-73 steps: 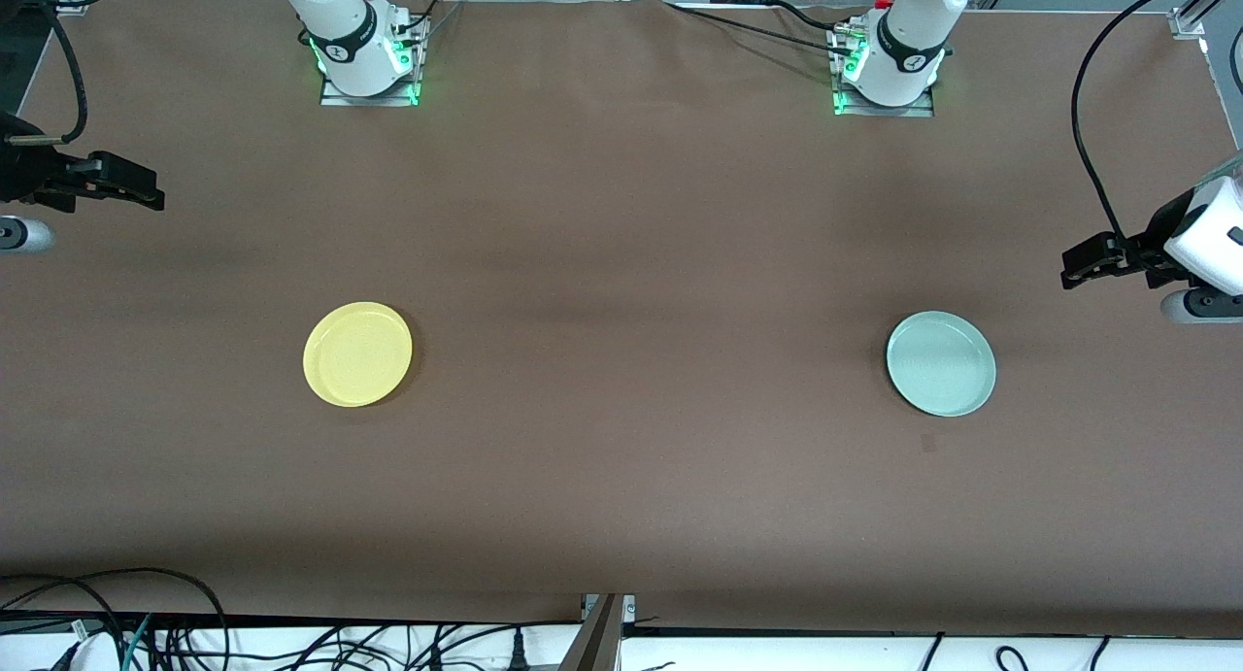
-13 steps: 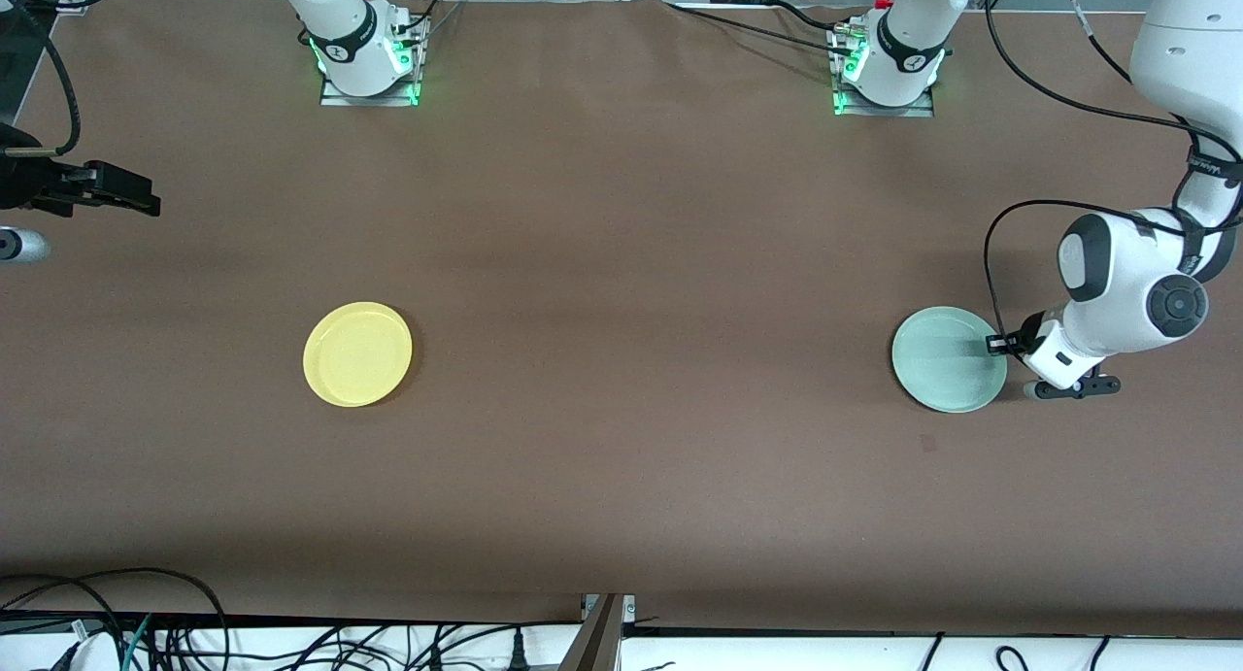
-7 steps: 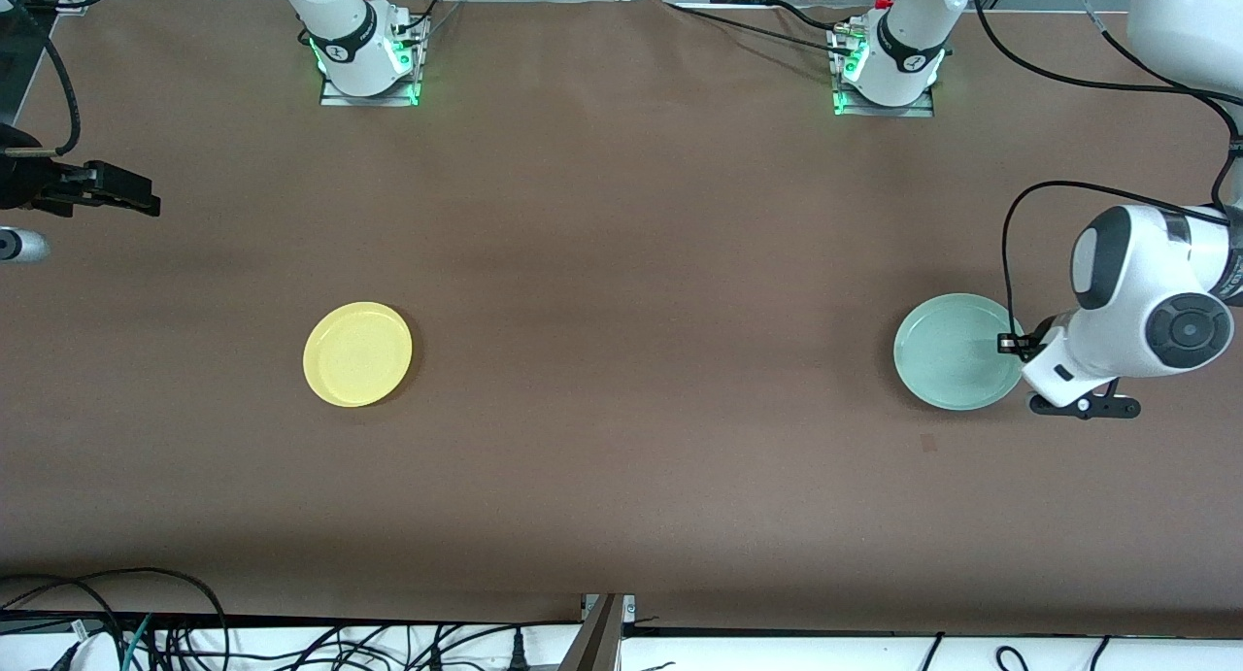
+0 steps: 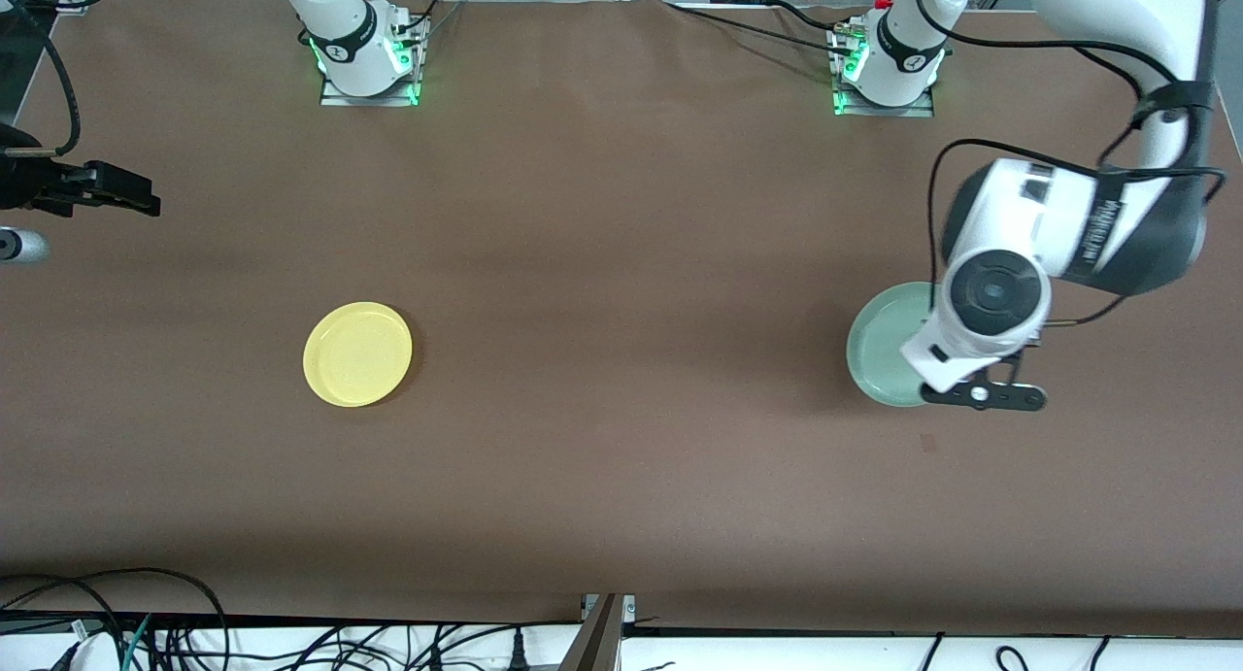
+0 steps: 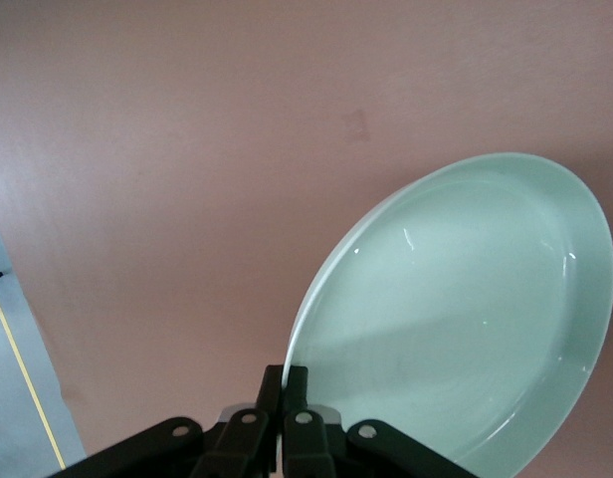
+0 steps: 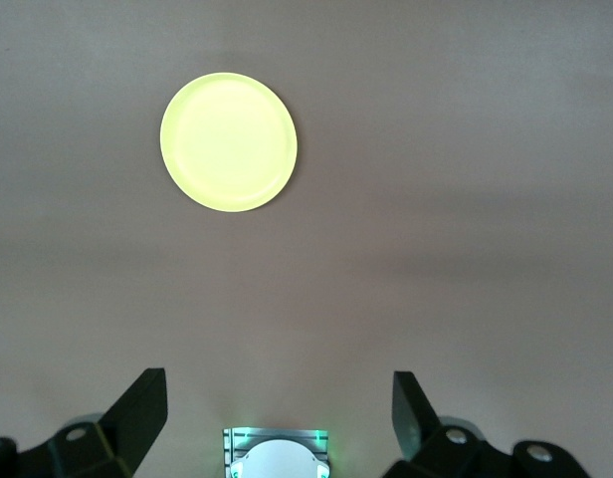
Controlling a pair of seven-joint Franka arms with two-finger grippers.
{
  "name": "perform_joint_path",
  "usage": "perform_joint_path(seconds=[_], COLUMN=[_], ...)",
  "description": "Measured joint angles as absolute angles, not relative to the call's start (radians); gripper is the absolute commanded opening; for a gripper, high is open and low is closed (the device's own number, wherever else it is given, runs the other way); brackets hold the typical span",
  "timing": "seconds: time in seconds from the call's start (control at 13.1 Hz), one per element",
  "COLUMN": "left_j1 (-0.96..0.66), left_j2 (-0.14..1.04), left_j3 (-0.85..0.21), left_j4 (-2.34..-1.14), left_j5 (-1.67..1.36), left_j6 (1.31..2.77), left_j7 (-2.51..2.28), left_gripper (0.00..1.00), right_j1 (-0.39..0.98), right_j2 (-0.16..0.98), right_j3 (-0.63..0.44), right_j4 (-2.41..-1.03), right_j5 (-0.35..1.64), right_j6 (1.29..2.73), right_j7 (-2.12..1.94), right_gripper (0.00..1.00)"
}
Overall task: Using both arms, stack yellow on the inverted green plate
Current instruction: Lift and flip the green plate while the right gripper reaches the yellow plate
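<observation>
The pale green plate [image 4: 879,346] is up off the table and nearly level, partly hidden under the left arm's wrist [image 4: 983,297]. In the left wrist view my left gripper [image 5: 295,376] is shut on the rim of the green plate [image 5: 456,319], whose hollow face shows. The yellow plate [image 4: 357,353] lies flat, rim up, toward the right arm's end of the table; it also shows in the right wrist view [image 6: 228,141]. My right gripper [image 4: 146,197] is open and empty, waiting at the table's edge at the right arm's end, well away from the yellow plate.
The brown table [image 4: 621,263] carries only the yellow plate. The right arm's base [image 4: 367,59] and the left arm's base [image 4: 886,69] stand at the table's edge farthest from the front camera. Cables [image 4: 291,642] hang below the nearest edge.
The left arm has swung toward the table's middle and turned its wrist, carrying the green plate up and keeping it nearly level. The right arm and the yellow plate have not moved.
</observation>
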State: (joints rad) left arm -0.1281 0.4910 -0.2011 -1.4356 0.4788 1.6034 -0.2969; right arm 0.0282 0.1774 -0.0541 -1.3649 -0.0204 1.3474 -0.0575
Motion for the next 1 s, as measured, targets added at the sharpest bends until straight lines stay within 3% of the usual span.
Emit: perform_joint_path(seconds=[0.46, 1.0], left_j1=[-0.379, -0.626], left_j2=[0.519, 0.678], left_j3=[-0.199, -0.184], left_j4=[-1.426, -1.347], left_j5=[0.623, 0.883], left_j6=[1.558, 1.529], left_j7=[-0.505, -0.704], left_gripper=[0.00, 0.00], right_j1=[0.028, 0.004], right_j2=[0.177, 0.202], right_j3=[-0.054, -0.058], right_j4=[-1.365, -1.366], right_j5=[-0.020, -0.018], right_j6=[1.347, 1.345], right_j7=[-0.057, -0.065], right_gripper=[1.00, 1.00])
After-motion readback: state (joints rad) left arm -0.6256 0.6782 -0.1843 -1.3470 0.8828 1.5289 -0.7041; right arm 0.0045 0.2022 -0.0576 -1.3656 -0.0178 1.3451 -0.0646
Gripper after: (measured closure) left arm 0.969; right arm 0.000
